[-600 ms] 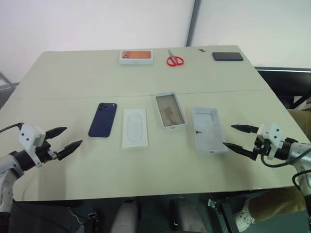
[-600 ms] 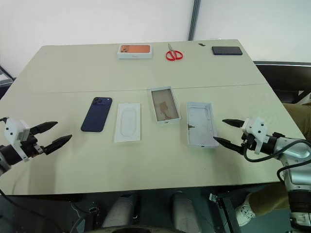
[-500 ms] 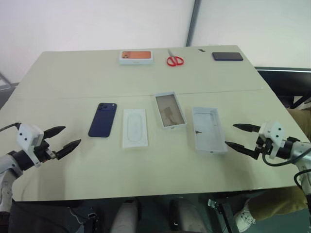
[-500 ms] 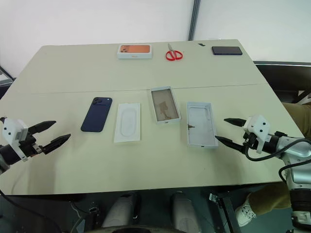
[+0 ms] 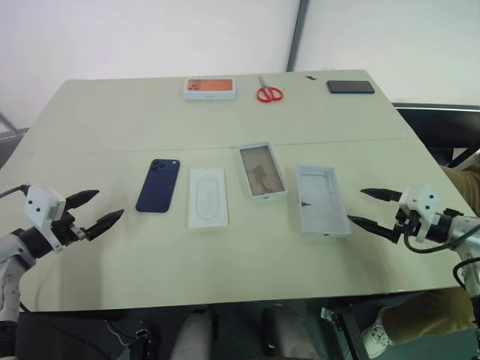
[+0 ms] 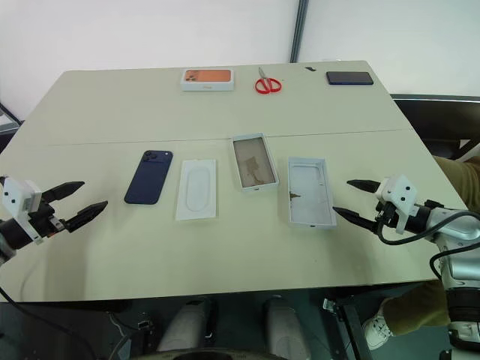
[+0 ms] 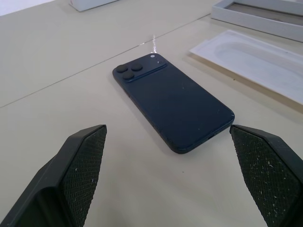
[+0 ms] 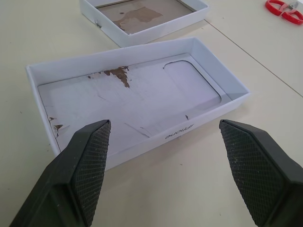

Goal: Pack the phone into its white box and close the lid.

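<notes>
Left of the box (image 5: 263, 171), the phone (image 5: 158, 184) is lying lengthwise away from me, nearest my left gripper (image 5: 91, 211), both grippers gaping empty, right gripper (image 5: 375, 209) facing the lid (image 5: 322, 200).

Head cameras look down over the table (image 5: 112, 127); wrist cameras sit low, close to phone (image 7: 170, 109) and lid (image 8: 137, 101).

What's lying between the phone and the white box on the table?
A flat white card lies between the phone and the white box, seen in both eye views.
</notes>
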You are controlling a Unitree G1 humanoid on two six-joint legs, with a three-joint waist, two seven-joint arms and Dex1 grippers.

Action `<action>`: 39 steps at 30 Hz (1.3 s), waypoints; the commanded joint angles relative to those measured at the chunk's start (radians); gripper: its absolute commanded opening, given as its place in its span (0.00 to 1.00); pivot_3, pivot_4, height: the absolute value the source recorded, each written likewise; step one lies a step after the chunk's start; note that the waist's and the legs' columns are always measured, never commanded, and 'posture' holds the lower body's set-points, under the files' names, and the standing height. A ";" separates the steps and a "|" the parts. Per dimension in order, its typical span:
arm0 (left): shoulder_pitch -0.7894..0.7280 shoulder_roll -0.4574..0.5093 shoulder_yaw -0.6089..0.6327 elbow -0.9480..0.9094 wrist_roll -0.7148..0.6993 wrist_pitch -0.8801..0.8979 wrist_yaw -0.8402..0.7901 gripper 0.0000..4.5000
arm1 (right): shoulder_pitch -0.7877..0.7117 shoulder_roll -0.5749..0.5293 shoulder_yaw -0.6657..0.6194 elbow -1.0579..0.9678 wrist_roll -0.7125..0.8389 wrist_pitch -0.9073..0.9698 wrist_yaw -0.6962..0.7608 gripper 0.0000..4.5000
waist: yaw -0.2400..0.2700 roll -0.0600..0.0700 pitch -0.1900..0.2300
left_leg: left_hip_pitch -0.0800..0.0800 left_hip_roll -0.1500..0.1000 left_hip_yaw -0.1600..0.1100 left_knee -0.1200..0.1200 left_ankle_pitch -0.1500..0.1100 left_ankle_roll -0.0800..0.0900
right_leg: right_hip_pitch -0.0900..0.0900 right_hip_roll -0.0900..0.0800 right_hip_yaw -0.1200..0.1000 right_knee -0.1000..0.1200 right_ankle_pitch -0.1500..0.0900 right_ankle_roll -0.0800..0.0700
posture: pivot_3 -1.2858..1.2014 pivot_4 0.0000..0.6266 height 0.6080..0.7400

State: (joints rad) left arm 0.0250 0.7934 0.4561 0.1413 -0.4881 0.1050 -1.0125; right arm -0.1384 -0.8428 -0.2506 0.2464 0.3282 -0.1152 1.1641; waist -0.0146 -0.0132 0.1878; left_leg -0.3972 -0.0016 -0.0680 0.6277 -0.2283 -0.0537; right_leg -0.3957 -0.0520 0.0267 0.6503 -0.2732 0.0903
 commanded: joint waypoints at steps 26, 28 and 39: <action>-0.110 -0.097 -0.106 -0.317 -0.179 0.579 0.224 0.98 | -0.247 0.082 0.207 -0.135 -0.060 0.083 -0.036 0.85 | 0.001 0.000 0.000 | 0.000 0.000 0.000 0.000 0.000 0.000 | 0.000 0.000 0.001 0.000 0.001 0.001 | 0.52 0.24 1.00; -0.143 -0.142 -0.117 -0.328 -0.191 0.614 0.279 0.98 | -0.295 0.097 0.236 -0.148 -0.062 0.093 -0.032 0.85 | 0.000 0.000 0.000 | 0.000 0.000 0.000 0.001 0.000 0.000 | 0.000 0.000 0.001 0.001 0.001 0.001 | 0.52 0.24 1.00; -0.224 -0.248 -0.197 -0.335 -0.243 0.867 0.450 0.98 | -0.390 0.170 0.351 -0.140 -0.092 0.092 0.012 0.85 | -0.001 0.000 0.000 | 0.001 -0.001 -0.001 0.001 0.000 0.000 | 0.000 0.001 0.001 0.002 0.001 0.001 | 0.52 0.24 1.00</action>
State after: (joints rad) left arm -0.1903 0.5450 0.2654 -0.1808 -0.7087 0.9320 -0.5664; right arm -0.4919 -0.6760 0.1127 0.1137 0.2364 -0.0068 1.1711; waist -0.0156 -0.0136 0.1876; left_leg -0.3957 -0.0024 -0.0690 0.6287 -0.2286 -0.0535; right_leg -0.3948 -0.0515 0.0273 0.6523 -0.2725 0.0914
